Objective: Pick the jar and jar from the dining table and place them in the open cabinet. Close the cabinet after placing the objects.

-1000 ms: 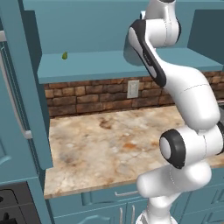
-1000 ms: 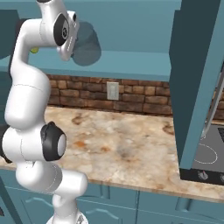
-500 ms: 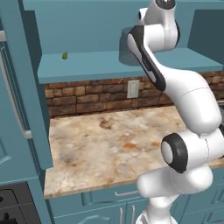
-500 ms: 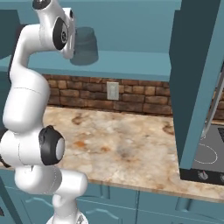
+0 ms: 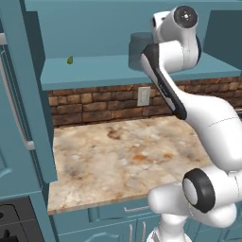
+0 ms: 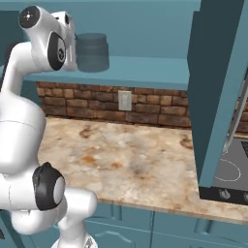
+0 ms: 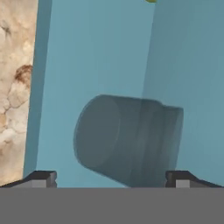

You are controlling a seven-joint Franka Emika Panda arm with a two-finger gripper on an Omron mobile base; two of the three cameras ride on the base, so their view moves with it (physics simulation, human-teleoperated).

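Jar [image 6: 91,52] now stands upright and free on the teal shelf [image 5: 108,68] of the cabinet [image 6: 215,92], where a second ago the arm was bringing it in; we judge the first placing done, with the small jar and door closing left. Gripper [image 7: 111,177] spread wide, empty, fingers either side of it. Jar: wide, smoky grey, translucent, lidded.

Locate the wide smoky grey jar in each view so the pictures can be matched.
Left base view: wide grey jar upper middle, on the shelf, partly behind the arm.
Right base view: upper left, beside the arm's head.
Hand view: centre, between the open jaws.
Shared landmark: teal shelf.
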